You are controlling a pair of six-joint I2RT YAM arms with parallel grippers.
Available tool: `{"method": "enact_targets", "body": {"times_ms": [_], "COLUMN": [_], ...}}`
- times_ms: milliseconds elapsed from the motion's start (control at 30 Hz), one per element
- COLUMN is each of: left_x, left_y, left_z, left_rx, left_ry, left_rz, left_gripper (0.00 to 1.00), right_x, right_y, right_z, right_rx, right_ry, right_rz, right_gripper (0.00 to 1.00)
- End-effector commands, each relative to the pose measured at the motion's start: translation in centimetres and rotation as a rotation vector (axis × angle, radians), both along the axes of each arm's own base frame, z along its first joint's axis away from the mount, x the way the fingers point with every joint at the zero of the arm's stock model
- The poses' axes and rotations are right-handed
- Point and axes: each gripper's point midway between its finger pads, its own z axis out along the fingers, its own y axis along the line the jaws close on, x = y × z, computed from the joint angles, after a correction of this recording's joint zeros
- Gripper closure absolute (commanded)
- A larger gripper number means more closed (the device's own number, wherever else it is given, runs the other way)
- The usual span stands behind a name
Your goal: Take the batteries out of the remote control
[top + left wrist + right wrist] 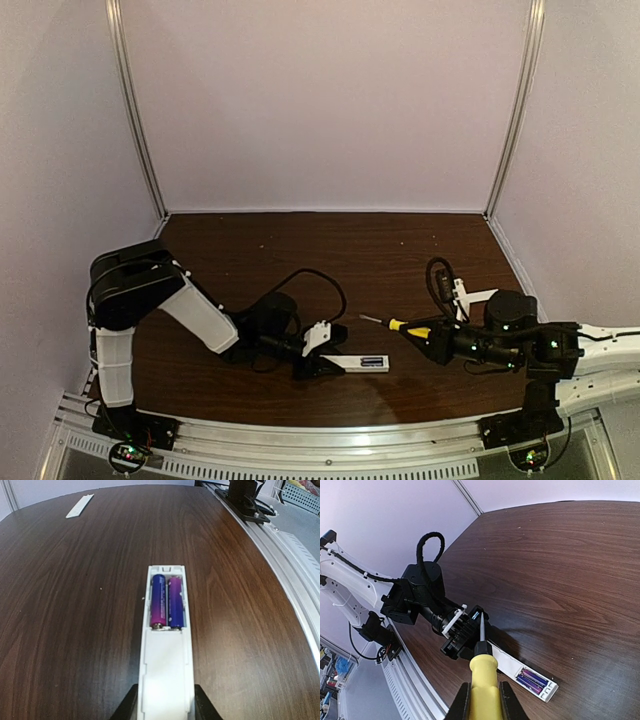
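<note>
Left fingers (127, 707) pressed against both long edges of the slim white rectangular remote control (166, 670), pinching the end farthest from its open compartment. Lying flat on the dark wood-grain bench (65, 620), back side up, compartment uncovered. Seated in that compartment, side by side and touching, two small purple-blue cylindrical batteries (159, 601), lengthwise along the remote control, both in place.

Right fingers (461, 704) closed on the yellow plastic handle of a screwdriver (484, 677), thin metal shaft aimed toward the gripped end of the remote control. In the overhead view, tip just past the remote control's far long edge and apart from it; whether touching anything else, cannot tell.

Well beyond the battery end of the remote control and off to its far side, a thin flat white cover strip (80, 506), flat on the bench, apart from everything else.
</note>
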Motion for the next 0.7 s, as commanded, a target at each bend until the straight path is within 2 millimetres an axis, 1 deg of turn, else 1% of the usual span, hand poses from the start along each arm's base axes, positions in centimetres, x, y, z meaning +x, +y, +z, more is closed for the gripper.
{"method": "enact_targets", "body": {"times_ms": [0, 100, 333, 433, 667], "left_x": [-0.7, -0.8, -0.2, 0.1, 0.6], "left_y": [0.7, 1.0, 1.8, 1.9, 1.7], "left_z": [1.4, 2.2, 3.2, 4.1, 5.4], "left_rx": [-0.045, -0.056, -0.061, -0.063, -0.04], "left_ry": [-0.028, -0.05, -0.112, -0.176, -0.346], "left_rz": [-0.025, -0.021, 0.038, 0.087, 0.215], "left_gripper": [0.97, 1.0, 1.0, 1.0, 1.0], "right_x": [0.1, 0.2, 0.2, 0.3, 0.4], "right_y": [-0.7, -1.0, -0.8, -0.7, -0.5], "right_z": [-0.2, -0.1, 1.0, 1.2, 1.2], "right_rx": [-0.018, -0.018, -0.039, -0.054, -0.091], "right_ry": [0.017, 0.019, 0.02, 0.016, 0.023], "right_rz": [-0.031, -0.042, -0.038, -0.037, -0.037], "right_gripper": [1.0, 1.0, 1.0, 1.0, 1.0]}}
